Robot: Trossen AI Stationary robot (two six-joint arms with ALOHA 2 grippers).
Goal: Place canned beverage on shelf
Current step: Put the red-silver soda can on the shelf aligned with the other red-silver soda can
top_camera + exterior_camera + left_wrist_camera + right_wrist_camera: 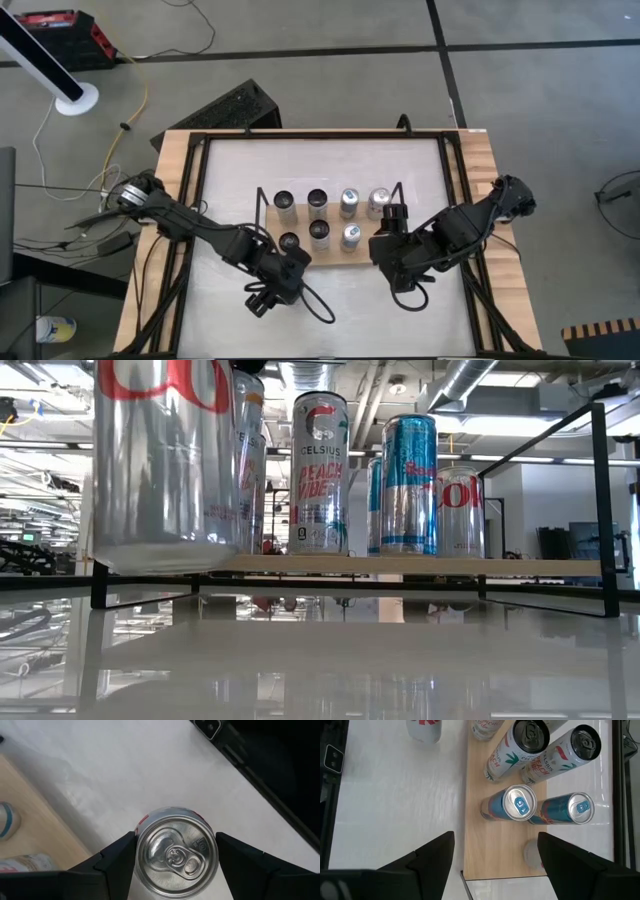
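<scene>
My left gripper [285,272] is just near of the shelf's left half, shut on a silver canned beverage with red lettering [175,857]. The can fills the left of the low view [165,460] and shows in the right wrist view [424,730]. The shelf [330,258] is a light-wood board in a black wire frame; it also shows in the low view [400,565]. My right gripper [495,865] is open and empty above the shelf's right end [388,240]. My left gripper pinches the can's side wall [139,851] between its two fingers, one on each opposite side, near the can's top. The fingers point down from above. The can is upright and lifted clear of the table, its bottom [160,560] about level with the shelf board.
Several cans stand on the shelf: four Celsius cans [530,735], two blue cans [520,805], a red-lettered silver can [462,510]. A black rail [260,785] runs along the white table's edge. The board near my right gripper has a bare patch [490,845].
</scene>
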